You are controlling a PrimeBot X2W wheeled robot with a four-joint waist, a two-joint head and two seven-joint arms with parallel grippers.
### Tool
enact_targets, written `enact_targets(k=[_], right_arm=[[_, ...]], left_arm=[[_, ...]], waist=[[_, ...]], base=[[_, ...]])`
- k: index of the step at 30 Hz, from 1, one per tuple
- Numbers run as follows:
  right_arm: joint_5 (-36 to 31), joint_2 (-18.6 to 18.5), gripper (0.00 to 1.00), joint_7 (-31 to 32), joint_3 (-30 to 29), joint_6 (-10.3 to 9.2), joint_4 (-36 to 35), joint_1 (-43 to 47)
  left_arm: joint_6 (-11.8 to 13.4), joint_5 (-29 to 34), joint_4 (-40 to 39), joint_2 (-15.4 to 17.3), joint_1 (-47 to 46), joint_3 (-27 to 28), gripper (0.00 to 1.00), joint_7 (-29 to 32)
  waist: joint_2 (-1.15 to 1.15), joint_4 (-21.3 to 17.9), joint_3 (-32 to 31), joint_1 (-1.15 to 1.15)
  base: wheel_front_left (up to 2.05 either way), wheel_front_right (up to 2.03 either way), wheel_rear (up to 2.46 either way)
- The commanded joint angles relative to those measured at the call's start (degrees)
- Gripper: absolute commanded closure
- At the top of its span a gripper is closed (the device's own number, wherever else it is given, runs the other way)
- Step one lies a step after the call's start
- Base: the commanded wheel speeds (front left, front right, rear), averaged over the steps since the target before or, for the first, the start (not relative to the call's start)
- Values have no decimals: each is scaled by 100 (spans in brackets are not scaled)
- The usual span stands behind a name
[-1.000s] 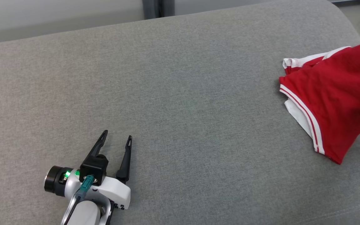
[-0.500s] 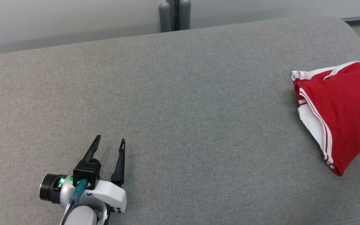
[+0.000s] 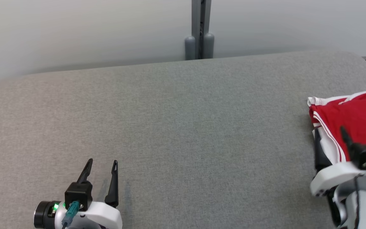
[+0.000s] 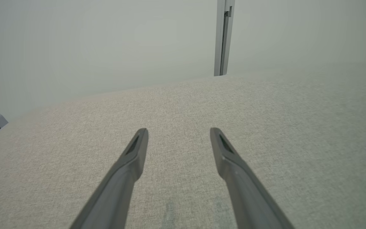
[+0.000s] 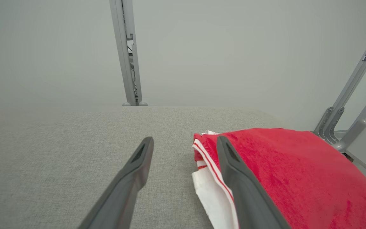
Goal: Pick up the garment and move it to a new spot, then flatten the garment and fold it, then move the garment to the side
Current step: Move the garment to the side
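Your right claw [image 5: 184,141] hangs spread and empty over the hem of the folded red fabric garment with white striped trim [image 3: 357,117], apparently parked aside at the grey upholstered bench's [image 3: 183,111] right edge, while your left claw [image 3: 102,161], also spread, waits near left.

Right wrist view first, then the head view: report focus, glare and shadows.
Right wrist view: even, diffuse light, no glare; red garment sharp, wall hazy, right claw's fingers soft near the bottom edge. Head view: the left claw casts only faint shadows on the grey cushion.
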Motion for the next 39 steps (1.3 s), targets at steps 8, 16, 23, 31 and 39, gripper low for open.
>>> enact_targets(k=[8, 16, 23, 31, 39], right_arm=[[609, -34, 0, -25, 982, -2, -370, 866], [905, -32, 0, -26, 1288, -2, -534, 1079], [1050, -35, 0, -26, 1448, -2, -660, 1108], [1078, -34, 0, -25, 1428, -2, -557, 1181], [865, -33, 0, -26, 1339, -2, -277, 1129]], left_arm=[[37, -61, 9, 4, 306, 143, 0, -7], [121, -94, 31, -5, 425, 292, 0, -6], [168, -68, 93, -8, 452, 426, 0, -7], [107, -308, 101, -9, 498, 507, 0, -6], [120, -359, 187, -8, 501, 493, 0, -6]], waist=[[0, 289, -353, 0], [0, 340, -494, 0], [0, 302, -613, 0], [0, 245, -666, 0], [0, 222, -617, 0]], base=[[0, 0, 0], [0, 0, 0], [0, 0, 0], [0, 0, 0], [0, 0, 0]])
